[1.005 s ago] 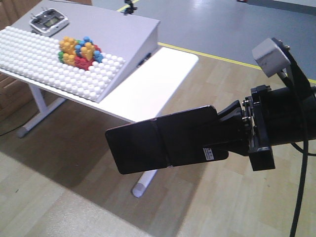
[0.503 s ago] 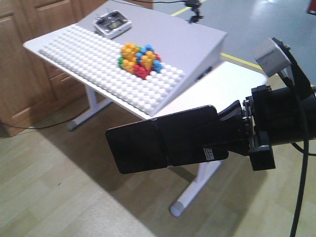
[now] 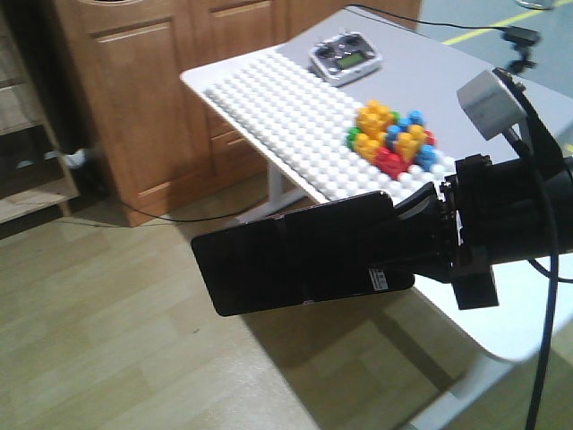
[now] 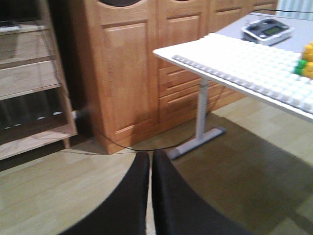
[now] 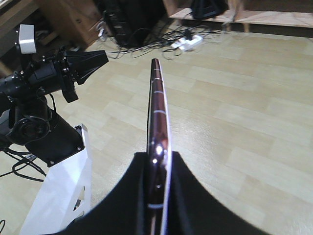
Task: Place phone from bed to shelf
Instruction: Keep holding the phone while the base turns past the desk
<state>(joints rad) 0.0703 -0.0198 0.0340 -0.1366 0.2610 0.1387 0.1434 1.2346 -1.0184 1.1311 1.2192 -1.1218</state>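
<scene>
1. Looking out front, I see pale wood-plank floor [image 3: 107,340] filling the lower left of the view.
2. A tall brown panelled cabinet [image 3: 152,98] stands behind it, with a thin dark cable on the floor at its foot.
3. A white table [image 3: 528,331] on a white leg sits to the right, carrying a sloped grey board topped with a field of white studs [image 3: 286,116].
4. From the left wrist view I can make out the shelf [image 4: 34,81] at the far left beside the cabinet, its boards in shadow.
5. My right gripper [image 3: 403,235] is clamped on one short end of the phone [image 3: 286,264], which is held in mid-air over the floor, well apart from the shelf.
6. The phone's glossy black face points at the front camera, crease running down its middle; the right wrist view shows it edge-on between the fingers.
7. My left gripper [image 4: 150,159] has its fingers pressed together with nothing between them.
8. A heap of coloured bricks [image 3: 391,139] sits on the studs.
9. A grey handheld controller [image 3: 346,57] lies higher up the board.
10. A white barcode sticker [image 3: 380,281] shows near the gripped end.
</scene>
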